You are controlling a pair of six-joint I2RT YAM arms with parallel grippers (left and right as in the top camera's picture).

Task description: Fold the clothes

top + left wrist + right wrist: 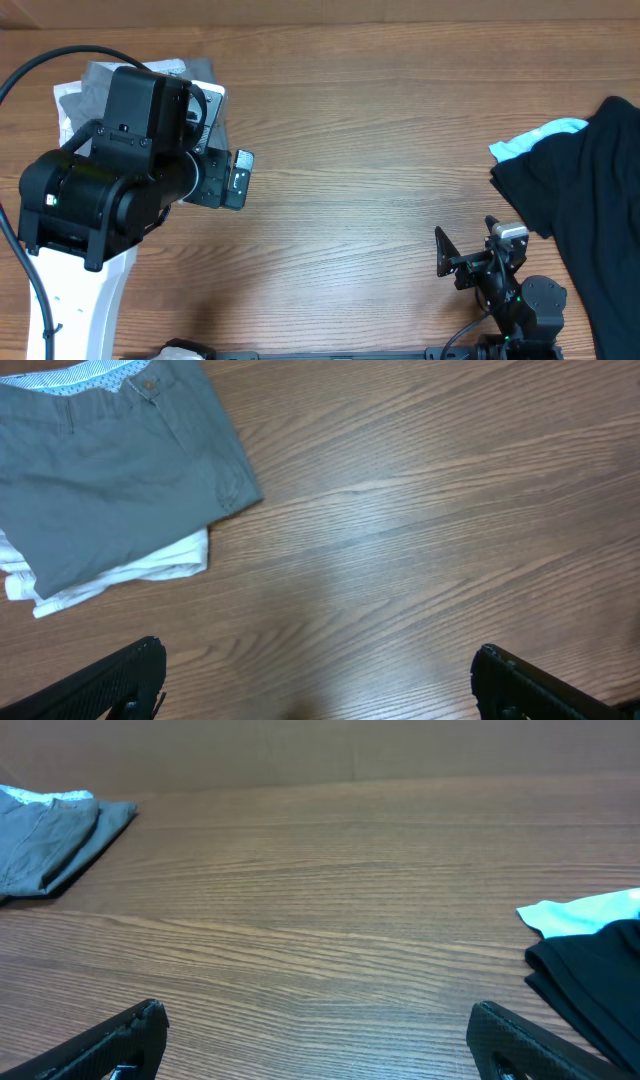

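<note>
Folded mid-grey shorts (110,470) with a white dotted waistband lining lie on a folded cream garment (150,565) at the table's far left; the stack also shows in the overhead view (100,85) and the right wrist view (50,835). A black garment (590,190) lies in a heap at the right over a light-blue one (540,135); both show in the right wrist view, black (600,970) and light-blue (580,910). My left gripper (318,680) is open and empty just right of the stack. My right gripper (318,1040) is open and empty at the front, left of the black heap.
The wooden table (370,150) is bare between the stack and the heap. The left arm's white base (80,300) stands at the front left, with a black cable (15,240) hanging beside it. A cardboard wall (300,750) backs the table.
</note>
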